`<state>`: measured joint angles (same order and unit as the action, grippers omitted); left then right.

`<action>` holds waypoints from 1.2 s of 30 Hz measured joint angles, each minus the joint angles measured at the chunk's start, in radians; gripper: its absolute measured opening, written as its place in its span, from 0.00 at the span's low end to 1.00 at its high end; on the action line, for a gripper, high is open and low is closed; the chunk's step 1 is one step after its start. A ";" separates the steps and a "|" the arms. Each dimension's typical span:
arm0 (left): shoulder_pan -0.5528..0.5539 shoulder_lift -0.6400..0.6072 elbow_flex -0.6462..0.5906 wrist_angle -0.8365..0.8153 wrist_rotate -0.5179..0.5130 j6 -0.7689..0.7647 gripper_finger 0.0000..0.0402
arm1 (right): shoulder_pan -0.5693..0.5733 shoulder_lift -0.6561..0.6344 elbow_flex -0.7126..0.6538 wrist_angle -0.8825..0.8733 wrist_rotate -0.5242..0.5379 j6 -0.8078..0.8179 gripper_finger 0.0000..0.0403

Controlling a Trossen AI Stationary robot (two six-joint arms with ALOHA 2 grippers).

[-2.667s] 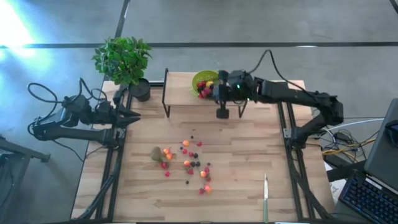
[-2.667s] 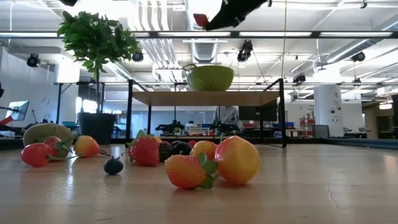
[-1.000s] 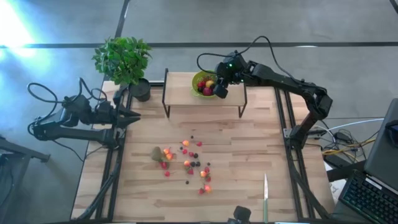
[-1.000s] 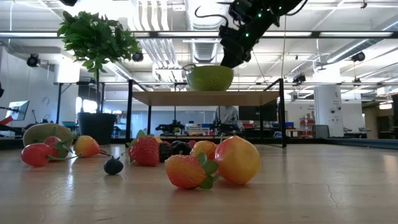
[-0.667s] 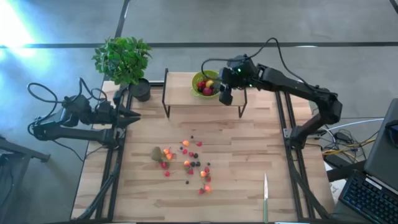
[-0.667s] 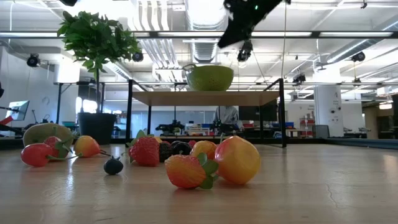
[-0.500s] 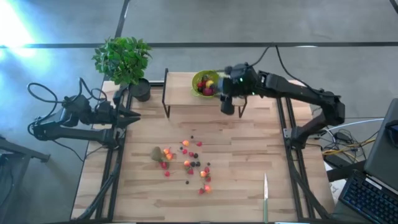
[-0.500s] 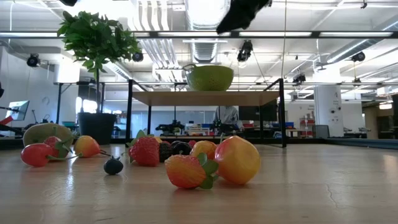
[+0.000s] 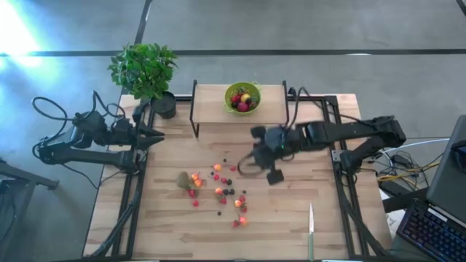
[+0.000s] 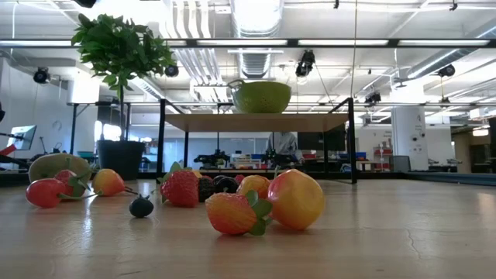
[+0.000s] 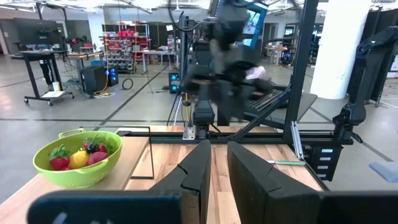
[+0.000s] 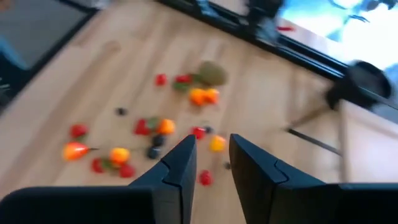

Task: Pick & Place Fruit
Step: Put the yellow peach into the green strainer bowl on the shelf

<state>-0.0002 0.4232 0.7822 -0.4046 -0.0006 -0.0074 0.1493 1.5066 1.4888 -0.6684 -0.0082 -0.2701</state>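
Observation:
Small red, orange, yellow and dark fruit (image 9: pixel 222 191) lie scattered on the middle of the wooden table, with a brown kiwi (image 9: pixel 183 179) at their left. The right wrist view looks down on them (image 12: pixel 155 134). More fruit (image 9: pixel 243 102) lie in the lime-green bowl (image 9: pixel 230 91) on the far shelf. My right gripper (image 9: pixel 245 165) hangs over the table just to the right of the scattered fruit, slanting down. Its fingers (image 12: pixel 212 144) stand a little apart with nothing between them. My left gripper (image 9: pixel 160 135) waits level at the left edge, slightly open.
The bowl stands on a low wooden shelf with black legs (image 9: pixel 211 109) at the far edge. A potted plant (image 9: pixel 144 69) stands at the far left corner. A slim knife (image 9: pixel 311 229) lies near the front right. Bare wood shows between fruit and knife.
My right gripper has swung from above the bowl on the shelf toward the table's near edge and out over the middle, close to the scattered fruit. It has left the top of the low view. The fruit on the table have not moved.

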 joint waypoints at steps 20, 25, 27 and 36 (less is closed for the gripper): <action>0.000 0.000 0.000 0.000 0.000 0.000 0.16 | 0.240 0.199 -0.022 0.021 0.001 0.061 0.19; 0.000 0.000 0.000 0.000 0.000 0.000 0.16 | 0.273 0.260 -0.022 0.054 0.002 0.024 0.25; 0.000 0.000 0.000 0.000 0.000 0.000 0.16 | 0.285 0.291 -0.022 0.051 0.001 -0.012 0.28; -0.001 0.000 0.000 0.000 0.000 0.000 0.16 | 0.304 0.406 -0.022 0.089 0.003 -0.074 0.41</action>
<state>-0.0010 0.4232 0.7821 -0.4046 -0.0004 -0.0076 0.4529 1.9124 1.4670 -0.5796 -0.0049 -0.3439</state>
